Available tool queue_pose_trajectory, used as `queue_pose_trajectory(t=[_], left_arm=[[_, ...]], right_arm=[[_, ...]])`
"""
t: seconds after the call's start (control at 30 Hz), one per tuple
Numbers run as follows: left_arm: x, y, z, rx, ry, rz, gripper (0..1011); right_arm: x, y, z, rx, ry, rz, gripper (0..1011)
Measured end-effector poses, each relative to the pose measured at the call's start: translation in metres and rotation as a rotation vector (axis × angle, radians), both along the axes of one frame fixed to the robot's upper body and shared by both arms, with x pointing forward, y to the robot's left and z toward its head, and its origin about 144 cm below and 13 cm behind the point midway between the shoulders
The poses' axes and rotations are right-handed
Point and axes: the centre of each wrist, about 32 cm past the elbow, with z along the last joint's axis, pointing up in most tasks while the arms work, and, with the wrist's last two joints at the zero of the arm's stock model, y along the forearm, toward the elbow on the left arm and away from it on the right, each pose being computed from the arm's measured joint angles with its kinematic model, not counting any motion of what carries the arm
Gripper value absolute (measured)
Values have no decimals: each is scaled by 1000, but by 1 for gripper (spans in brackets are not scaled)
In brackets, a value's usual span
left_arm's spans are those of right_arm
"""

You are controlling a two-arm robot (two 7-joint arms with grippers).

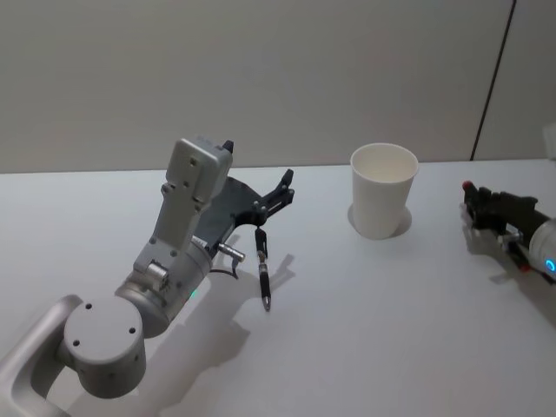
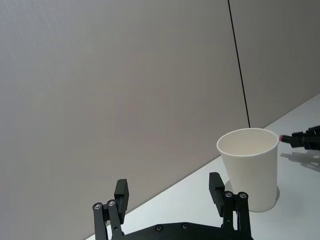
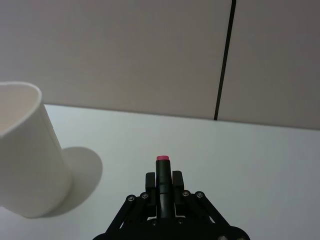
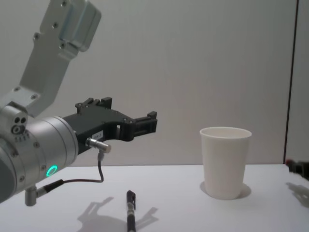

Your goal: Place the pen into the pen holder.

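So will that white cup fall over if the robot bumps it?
Probably: the white cup looks empty and thin-walled, so a nudge could slide or tip it. Its base is narrower than its rim, favouring tipping. Squeezing would likely crumple it. The left gripper hangs open above the pen; the right gripper, farther right, grips a pink-tipped stick.

This looks like a robotics lab or test room. A plain white bench stands against a pale grey wall of flat panels, with a thin dark seam running down between two of them. A silver machine arm reaches over the bench, with a glowing green status ring and an exposed cable. The props are sparse and staged: one pen and a paper-cup pen holder.
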Motion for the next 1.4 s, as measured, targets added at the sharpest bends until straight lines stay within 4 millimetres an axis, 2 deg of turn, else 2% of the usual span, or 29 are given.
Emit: queue_pose_trajectory(t=[0.77, 1.4], left_arm=[[0, 0, 0, 0, 0, 0, 1001], [0, 0, 0, 0, 0, 0, 1001]], right_arm=[[-7, 17, 22, 101, -350, -25, 185], [1, 49, 46, 229, -659, -18, 185]])
